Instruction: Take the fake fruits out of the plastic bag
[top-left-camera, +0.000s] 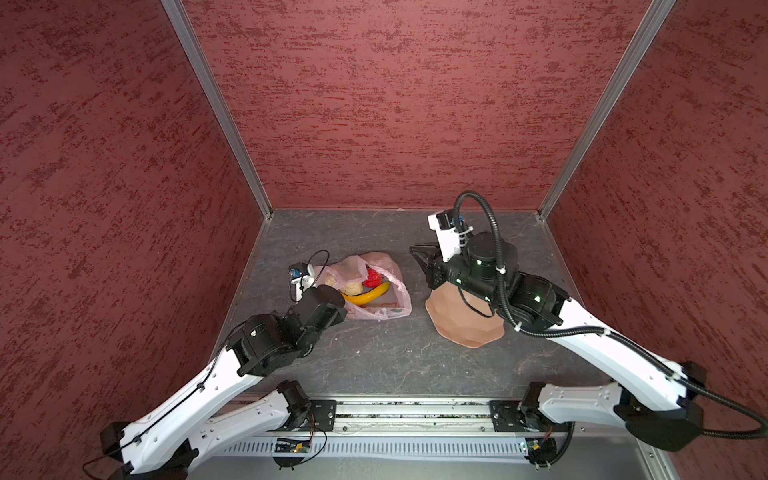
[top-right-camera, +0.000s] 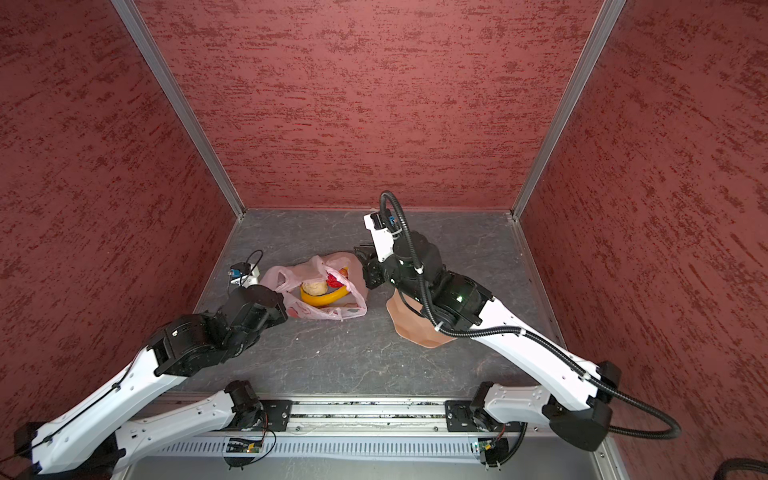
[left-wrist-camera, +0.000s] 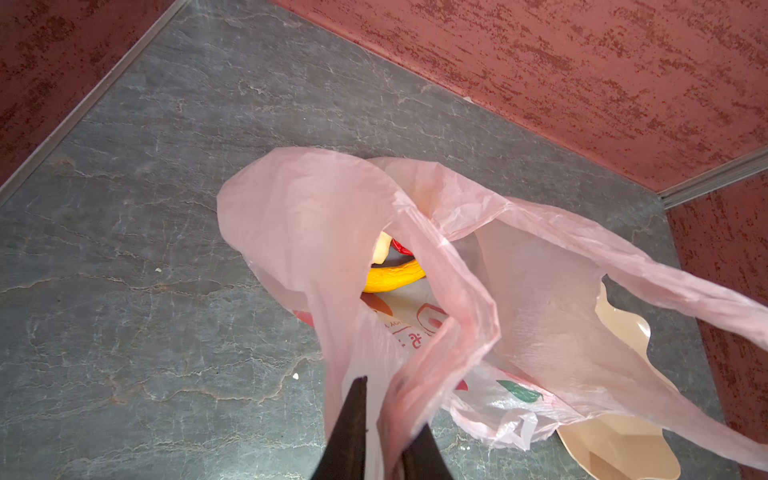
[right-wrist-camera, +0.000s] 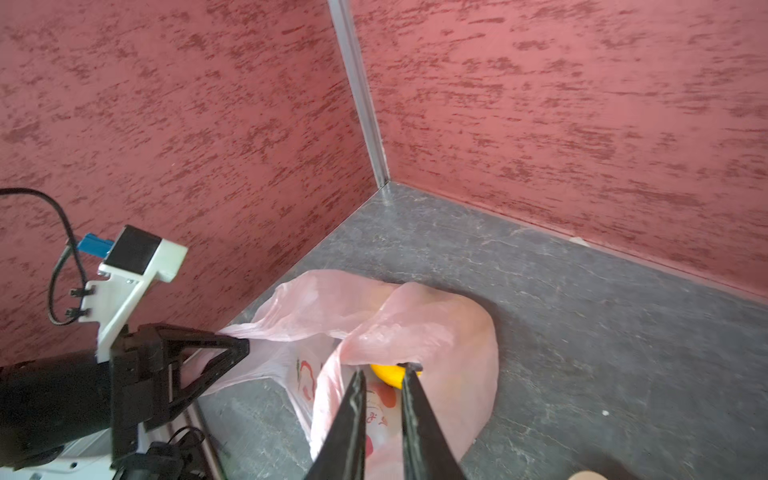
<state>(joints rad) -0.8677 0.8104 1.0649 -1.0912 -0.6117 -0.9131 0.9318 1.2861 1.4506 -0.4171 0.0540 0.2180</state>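
The pink plastic bag (top-left-camera: 397, 299) (top-right-camera: 355, 309) lies on the grey table with its mouth open. Inside it show a yellow banana (top-left-camera: 370, 295) (top-right-camera: 324, 297) (left-wrist-camera: 392, 278), a beige lump (top-left-camera: 351, 286) (top-right-camera: 313, 287) and a red fruit (top-left-camera: 372, 277) (top-right-camera: 334, 281). My left gripper (left-wrist-camera: 388, 405) (right-wrist-camera: 245, 345) is at the bag's left handle, still part open. My right gripper (top-left-camera: 417, 253) (top-right-camera: 361, 253) (right-wrist-camera: 384, 370) hovers above the table just right of the bag. Its fingers point at the mouth, close together, with nothing between them.
A peach faceted bowl (top-left-camera: 465, 328) (top-right-camera: 415, 332) (left-wrist-camera: 615, 453) stands right of the bag, partly under my right arm. Red textured walls close the table on the left, back and right. A metal rail runs along the front edge.
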